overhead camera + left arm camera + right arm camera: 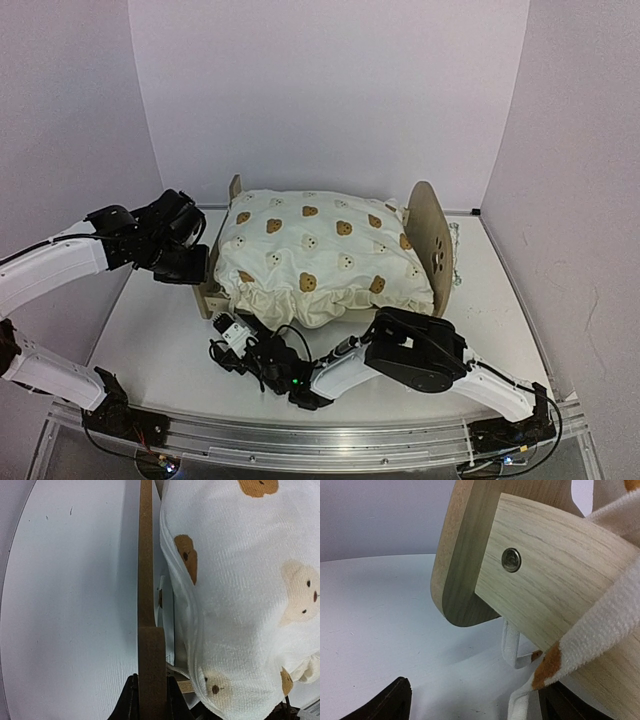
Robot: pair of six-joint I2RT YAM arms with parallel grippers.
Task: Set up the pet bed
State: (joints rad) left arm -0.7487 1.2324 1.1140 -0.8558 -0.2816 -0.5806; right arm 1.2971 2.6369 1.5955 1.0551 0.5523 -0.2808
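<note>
The pet bed [428, 232] stands mid-table, its tall headboard with paw cutouts on the right and the low footboard [208, 292] on the left. A cream bear-print quilt [320, 255] is heaped over it and hides the mattress. My left gripper [192, 266] is shut on the footboard's edge [145, 580], one black finger on each side of the board, the gripper [151, 692] low in its wrist view with the quilt [240, 580] to the right. My right gripper [230, 330] stands open at the bed's near left corner; the gripper [477, 705] faces the footboard corner [465, 555], the side rail [555, 575] and a hanging quilt ruffle [600, 625].
The white table [160, 340] is enclosed by pale walls at the back and both sides. A metal rail [330, 445] runs along the near edge with the arm bases. A small light fitting [455, 255] lies behind the headboard on the right.
</note>
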